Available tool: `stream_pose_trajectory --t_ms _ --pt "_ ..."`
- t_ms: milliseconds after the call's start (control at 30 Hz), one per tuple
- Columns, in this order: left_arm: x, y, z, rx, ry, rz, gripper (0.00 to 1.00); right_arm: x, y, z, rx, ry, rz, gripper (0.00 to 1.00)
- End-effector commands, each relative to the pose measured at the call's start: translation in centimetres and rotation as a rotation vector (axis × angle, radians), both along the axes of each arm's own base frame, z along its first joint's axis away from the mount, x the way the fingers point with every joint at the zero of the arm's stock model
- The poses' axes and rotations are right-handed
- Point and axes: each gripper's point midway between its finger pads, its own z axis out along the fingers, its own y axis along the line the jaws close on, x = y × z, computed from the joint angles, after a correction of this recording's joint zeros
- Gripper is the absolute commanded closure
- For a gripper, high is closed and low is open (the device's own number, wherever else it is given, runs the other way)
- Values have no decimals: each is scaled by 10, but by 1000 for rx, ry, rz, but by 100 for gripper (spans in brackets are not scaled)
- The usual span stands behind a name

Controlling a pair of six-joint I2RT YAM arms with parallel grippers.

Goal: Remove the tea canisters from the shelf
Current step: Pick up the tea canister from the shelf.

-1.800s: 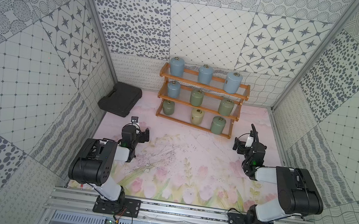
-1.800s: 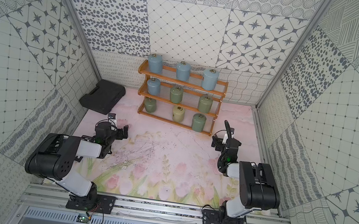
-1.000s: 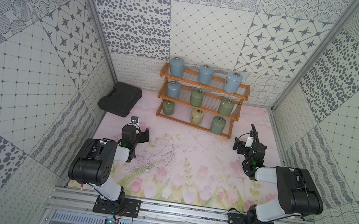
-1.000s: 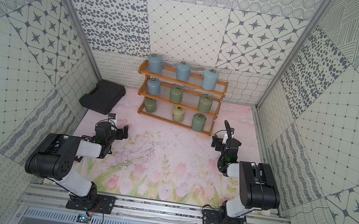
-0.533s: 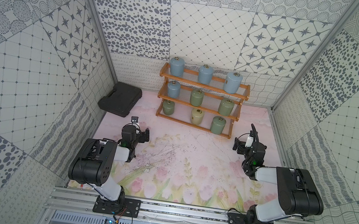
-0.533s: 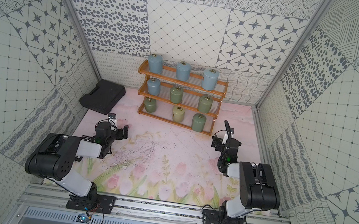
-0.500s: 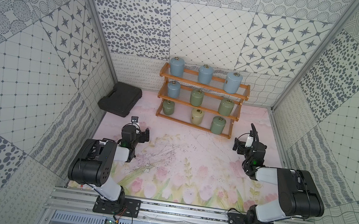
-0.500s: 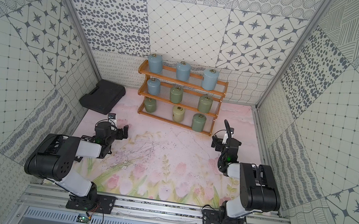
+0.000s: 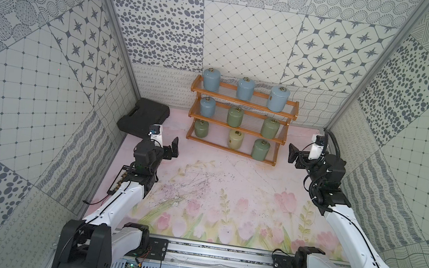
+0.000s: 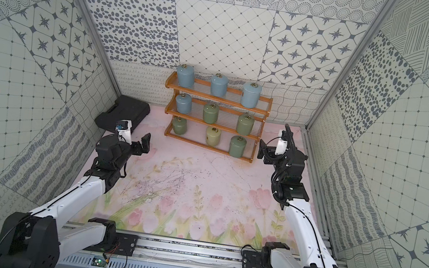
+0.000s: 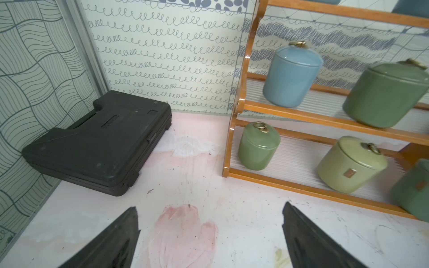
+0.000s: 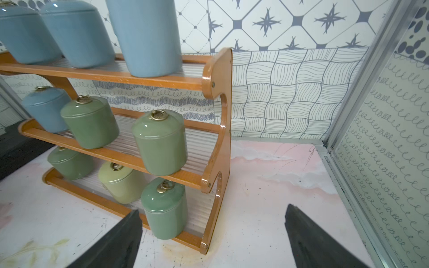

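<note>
Not begun — all nine tea canisters (image 9: 235, 117) stand on the shelf (image 9: 294, 112) at the tabletop's (image 9: 228, 188) far edge. Left gripper (image 11: 210, 208) and right gripper (image 12: 212, 208) gape wide, empty — next, I judge, reach in and close on one.

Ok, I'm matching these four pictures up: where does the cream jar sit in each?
In a top view: cream jar, bottom tier of the shelf, middle.
In a top view: cream jar, same middle spot.
Left wrist: cream jar between the green jars, bottom tier.
Right wrist: cream jar, also between them.
Shared landmark: the shelf.
</note>
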Motion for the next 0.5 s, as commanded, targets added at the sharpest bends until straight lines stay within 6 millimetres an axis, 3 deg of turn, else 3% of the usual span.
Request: stream_pose_trajectory --t_ms 0,133,300,467 --pt "-26 -42 -17 -186 163 -184 0 -15 19 27 18 22 108 0" --pt "-37 -65 -22 -185 186 -267 0 -11 39 61 36 71 214 0" --pt "-52 -76 -27 -193 218 -290 0 3 55 95 26 45 245 0" --pt "-71 -92 -26 -257 180 -329 0 34 72 115 24 49 259 0"
